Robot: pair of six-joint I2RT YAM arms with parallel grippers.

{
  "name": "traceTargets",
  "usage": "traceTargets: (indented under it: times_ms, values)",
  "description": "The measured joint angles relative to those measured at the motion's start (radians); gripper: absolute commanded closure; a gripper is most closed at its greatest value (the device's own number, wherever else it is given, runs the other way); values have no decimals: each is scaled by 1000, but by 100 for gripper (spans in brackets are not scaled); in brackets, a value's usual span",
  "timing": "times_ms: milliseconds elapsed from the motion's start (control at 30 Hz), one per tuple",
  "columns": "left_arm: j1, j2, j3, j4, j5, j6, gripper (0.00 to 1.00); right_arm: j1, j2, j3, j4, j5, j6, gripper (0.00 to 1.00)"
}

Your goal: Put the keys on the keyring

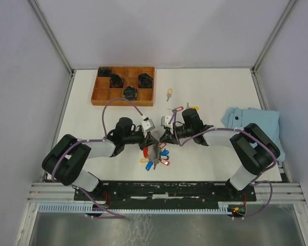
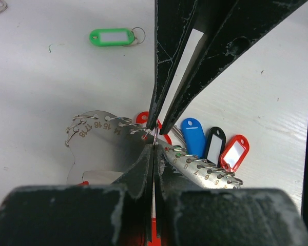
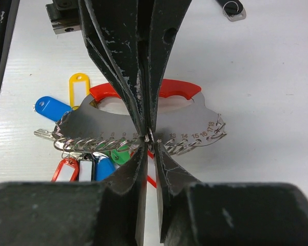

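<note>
Top: left hand [image 1: 153,138] and right hand [image 1: 164,137] meet tip to tip; keyring [image 1: 155,156] on surface [image 1: 92,118] at their 6 o'clock; keys [image 1: 169,93] at 12 o'clock.
Left wrist: left hand closed, pinching keyring edge engraved "14 15 16 17 18"; green key [image 2: 113,37] at 11 o'clock.
Right wrist: right hand almost closed at a wire loop, grip unclear; "13" to "18" readable.

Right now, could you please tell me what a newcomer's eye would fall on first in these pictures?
The left fingers and right fingers meet tip to tip at mid-table, at one spot on the keyring, a silver numbered metal plate with a red curved strap and many coloured plastic tags. At the back, left of centre, sits a brown wooden compartment tray; a crumpled light-blue cloth lies at the right edge.
</note>
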Motion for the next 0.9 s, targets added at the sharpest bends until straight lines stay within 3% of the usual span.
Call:
traceTargets:
  times_ms: [200,400,667,900]
  values:
    - [0,0,0,-11,0,8,95,0,11,6,2,-2,1,99]
    - [0,-2,0,-5,1,12,82,0,12,6,6,-13,9,99]
    - [0,-14,0,20,6,13,81,-4,21,5,39,-35,41,99]
    - [0,-16,0,32,8,13,75,-24,21,-10,95,-55,77,99]
